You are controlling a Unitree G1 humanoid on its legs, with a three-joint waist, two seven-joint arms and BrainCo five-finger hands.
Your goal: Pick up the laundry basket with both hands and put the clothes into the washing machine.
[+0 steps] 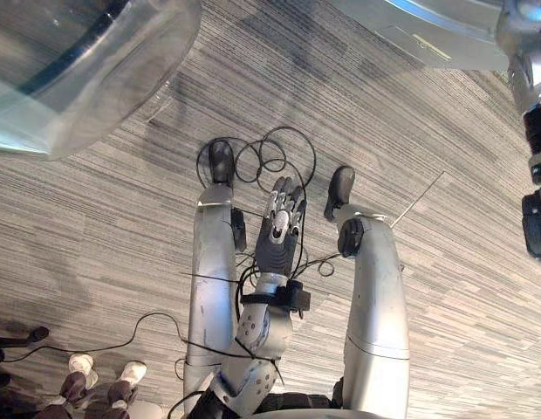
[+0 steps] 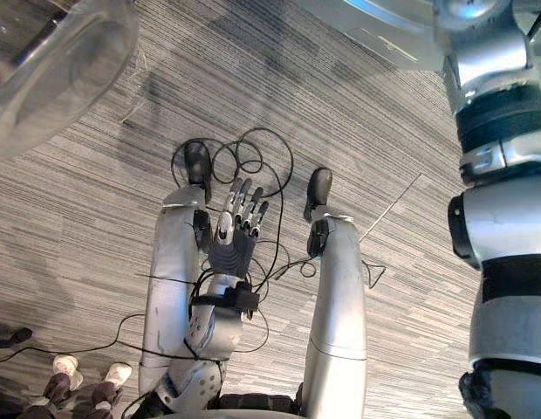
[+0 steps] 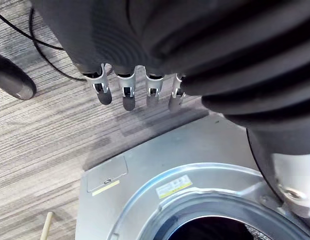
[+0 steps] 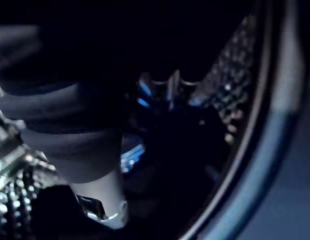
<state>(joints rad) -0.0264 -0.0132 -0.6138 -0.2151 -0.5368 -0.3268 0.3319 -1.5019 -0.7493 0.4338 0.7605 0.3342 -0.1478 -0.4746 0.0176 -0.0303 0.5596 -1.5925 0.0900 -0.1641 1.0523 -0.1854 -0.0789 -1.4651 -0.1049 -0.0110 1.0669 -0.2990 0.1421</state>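
Where the grey striped carpet (image 1: 96, 227) gave way at the far right of the head views, the silver washing machine (image 1: 419, 30) stood. Its round opening (image 3: 210, 225) was uncovered, and what looked like its clear round door (image 1: 70, 70) was swung wide to the far left. Of the two arms, the right arm (image 2: 506, 218) was by far the nearer. It reached up into the machine, and the right hand (image 4: 70, 125) sat inside the dark perforated drum (image 4: 230, 85). Its fingers were straight, but I could not tell whether any clothes lay in that darkness. The left hand (image 1: 279, 229) hung low over the carpet, well apart from the opening, its fingers straight and relaxed, holding nothing. The opening lay ahead of that hand and off to its right, so any work at the drum would likely fall to the right hand. A person's shoes (image 1: 105, 380) stood at the near left.
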